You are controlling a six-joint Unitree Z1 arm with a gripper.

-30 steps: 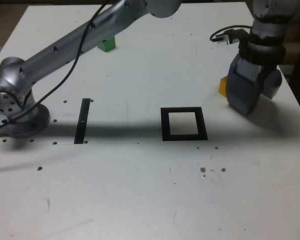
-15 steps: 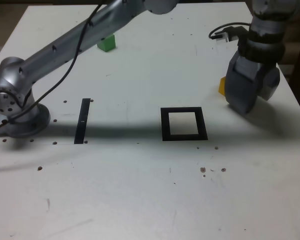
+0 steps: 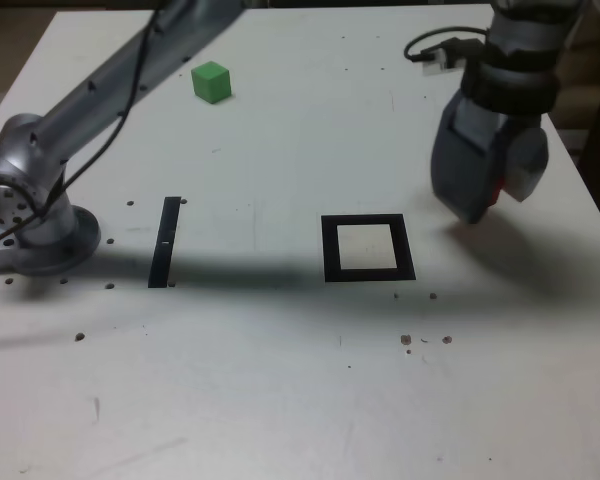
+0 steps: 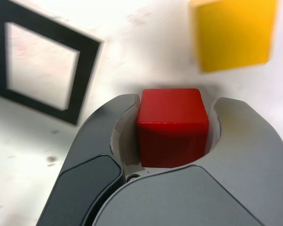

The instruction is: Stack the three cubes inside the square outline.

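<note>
Across the white worktop (image 3: 240, 360), the square outline (image 3: 333, 248) is seen toward the exterior view's left of the jaws (image 3: 495, 200). The red cube (image 4: 172, 127) is pinched between them, apparently raised; a sideways carry toward the outline seems called for, then lowering.

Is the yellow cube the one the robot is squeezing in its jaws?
No, the solid red cube sits between the jaws, while the solid yellow cube lies outside them.
</note>
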